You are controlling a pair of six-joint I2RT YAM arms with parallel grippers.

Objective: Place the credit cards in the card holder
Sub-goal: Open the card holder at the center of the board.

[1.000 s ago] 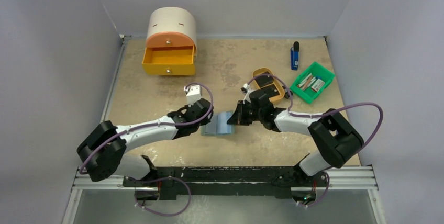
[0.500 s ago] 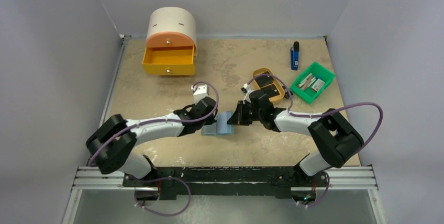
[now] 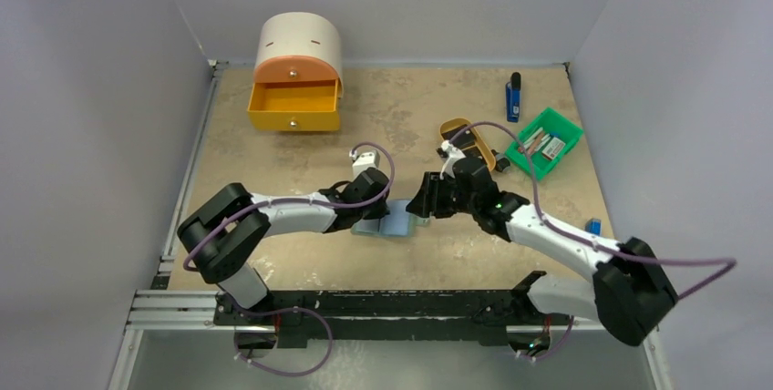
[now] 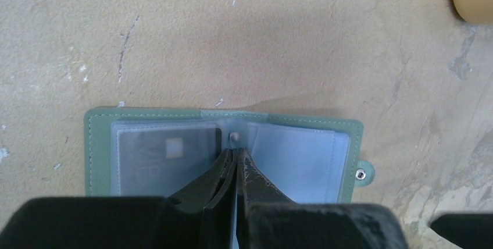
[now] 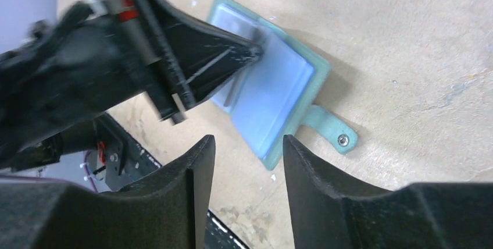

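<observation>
open card holder [image 4: 290, 162] lies flat on the table, near-centre, one credit card [image 4: 168, 151] in a sleeve. left gripper [image 4: 235, 163] jaws pressed together, tips on its fold; right gripper [image 5: 247, 143] jaws spread, empty. looks light and floppy: pin at the fold.

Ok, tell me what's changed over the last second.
The left gripper pushed further right and is shut, with its tips on the middle of the open card holder. The right arm swung its elbow out to the right, and the right gripper opened, with nothing between its fingers. The card holder, drawer box and green bin stayed where they were.
</observation>
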